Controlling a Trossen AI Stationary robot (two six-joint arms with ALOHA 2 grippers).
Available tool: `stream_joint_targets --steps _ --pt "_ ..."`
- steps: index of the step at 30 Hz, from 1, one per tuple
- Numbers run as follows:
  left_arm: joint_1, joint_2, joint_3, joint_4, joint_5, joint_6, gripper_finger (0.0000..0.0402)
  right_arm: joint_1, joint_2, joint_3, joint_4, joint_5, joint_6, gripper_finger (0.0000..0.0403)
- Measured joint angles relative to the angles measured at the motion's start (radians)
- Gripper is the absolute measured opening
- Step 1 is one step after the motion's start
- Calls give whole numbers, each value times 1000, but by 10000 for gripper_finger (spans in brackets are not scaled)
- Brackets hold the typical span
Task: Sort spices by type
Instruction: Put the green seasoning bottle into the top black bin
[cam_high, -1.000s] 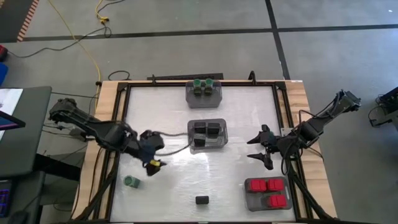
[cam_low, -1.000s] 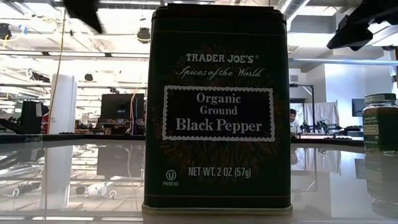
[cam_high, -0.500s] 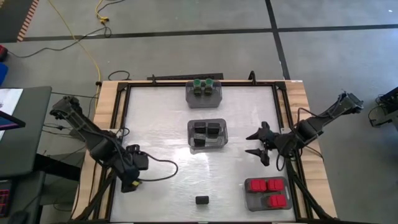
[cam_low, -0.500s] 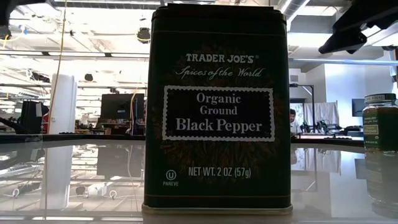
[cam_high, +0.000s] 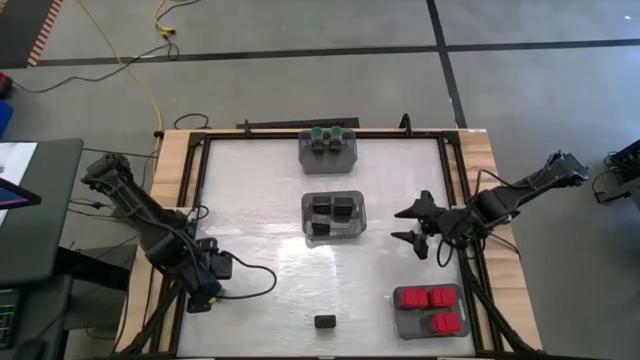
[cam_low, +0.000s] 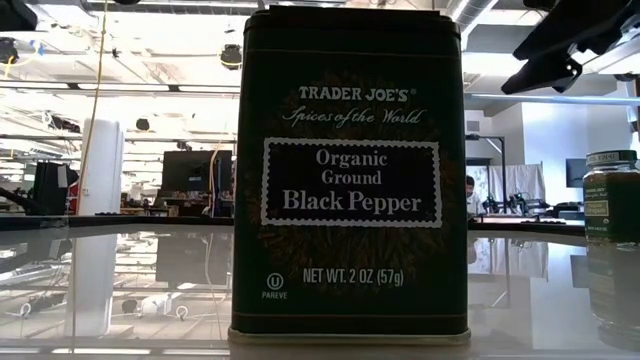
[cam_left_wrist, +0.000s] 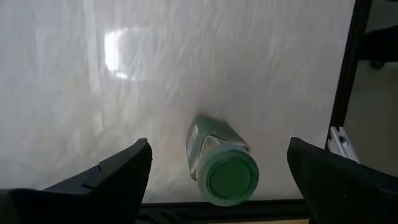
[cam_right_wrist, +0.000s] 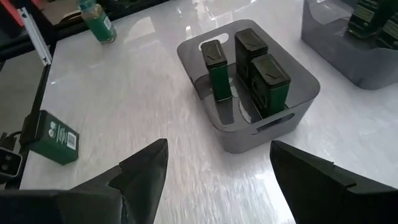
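Observation:
A green-capped spice jar (cam_left_wrist: 222, 167) stands on the table near its near left corner, upright in the right wrist view (cam_right_wrist: 97, 22). My left gripper (cam_left_wrist: 219, 149) hangs open above it, pointing steeply down, with one finger on either side and clear of it. In the high view the left gripper (cam_high: 205, 292) hides the jar. A black pepper tin (cam_high: 324, 321) stands alone by the near edge, close in the low view (cam_low: 350, 180). My right gripper (cam_high: 398, 226) waits open above the table, right of the middle bin.
Three grey bins stand on the table. The far one (cam_high: 328, 148) holds green-capped jars, the middle one (cam_high: 334, 215) holds black tins (cam_right_wrist: 249, 62), and the near right one (cam_high: 430, 310) holds red-capped jars. A black frame rail (cam_left_wrist: 348, 68) runs beside the jar.
My left gripper has swung from beside the middle bin toward the table's near left corner, sinking and tipping more steeply down until it stands over the green-capped jar. My right gripper has swung a little toward the far edge. Both stayed open, and no spice has moved.

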Motion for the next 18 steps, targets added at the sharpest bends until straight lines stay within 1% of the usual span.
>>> stream_joint_targets --steps 9,13,18 --pt "-57 0 -46 18 4 12 358 -33 0 0 0 0 3 311" --pt "-63 0 -65 53 7 13 358 -46 0 0 0 0 3 311" --pt "-69 0 -66 81 8 99 358 -56 0 0 0 0 3 311"
